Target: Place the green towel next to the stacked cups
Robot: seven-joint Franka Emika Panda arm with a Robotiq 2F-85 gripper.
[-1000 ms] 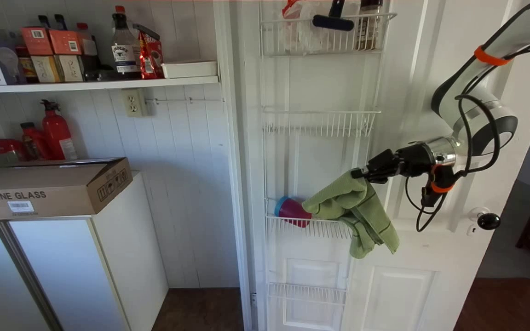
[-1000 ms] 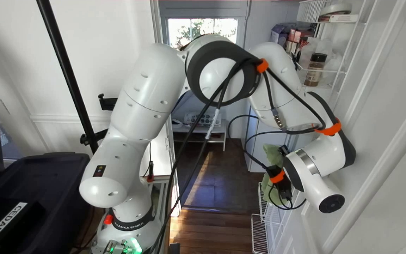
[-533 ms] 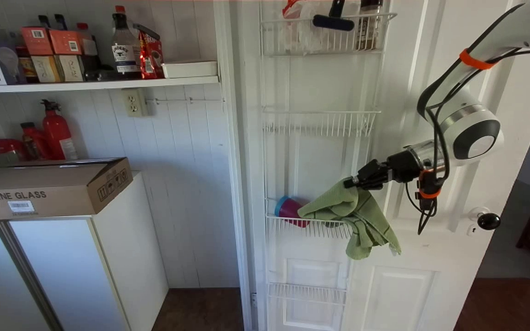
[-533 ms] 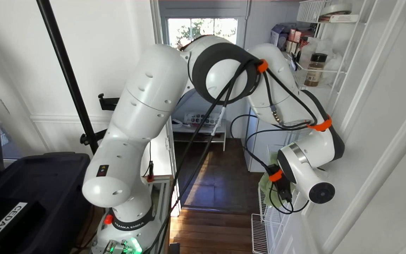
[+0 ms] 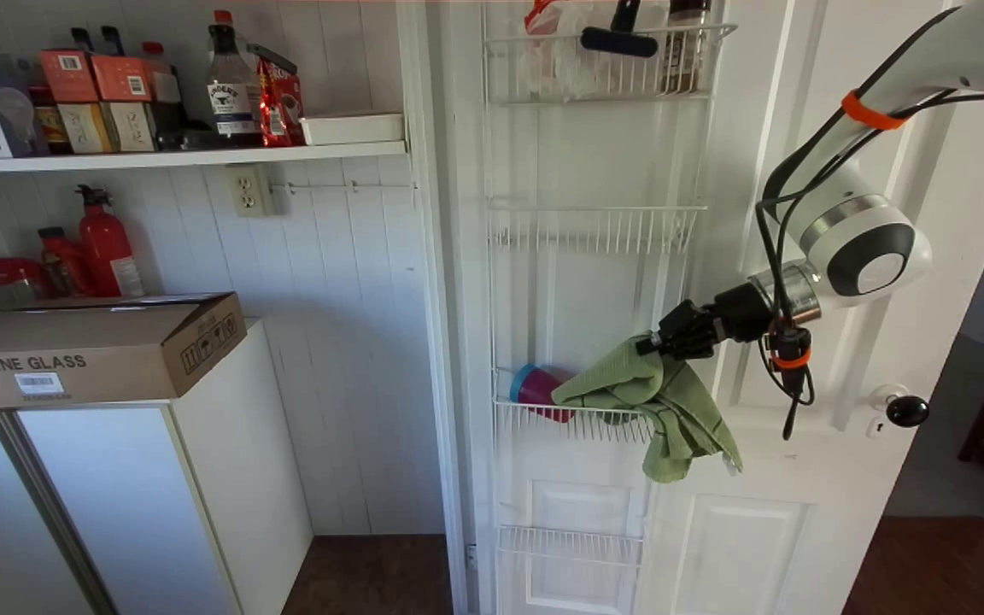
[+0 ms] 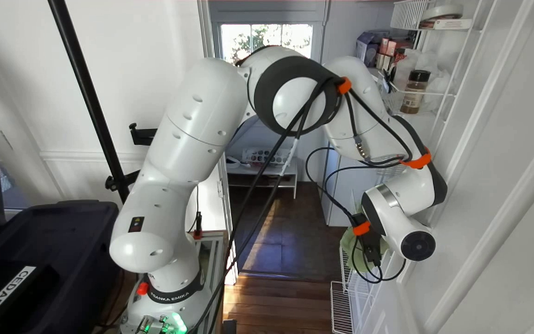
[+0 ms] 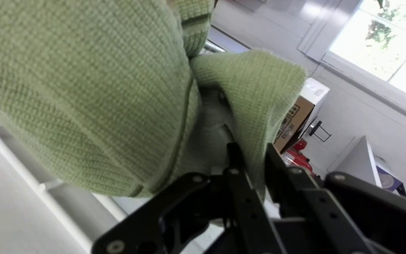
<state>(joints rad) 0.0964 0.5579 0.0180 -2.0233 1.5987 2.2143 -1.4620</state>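
The jaws of the black two-fingered gripper were clenched on the light-green ribbed cloth towel, a fold of it pinched between the dark fingertips. From that grip one part of the towel slanted ahead of the jaws and down to the level of the white wire shelf on the white panelled door, while another part hung directly beneath them, lower than the shelf's edge. Ahead of the jaws and below them, on the same shelf, lay the stacked purple and blue cups, tipped over with the blue end facing away from the gripper. In an exterior view the towel's forward corner overlapped the purple side; whether the two touched could not be told. The rounded white arm hid the jaws in an exterior view, where part of the towel showed past it. Well beyond the jaws sat a brown cardboard box lettered WINE GLASS.
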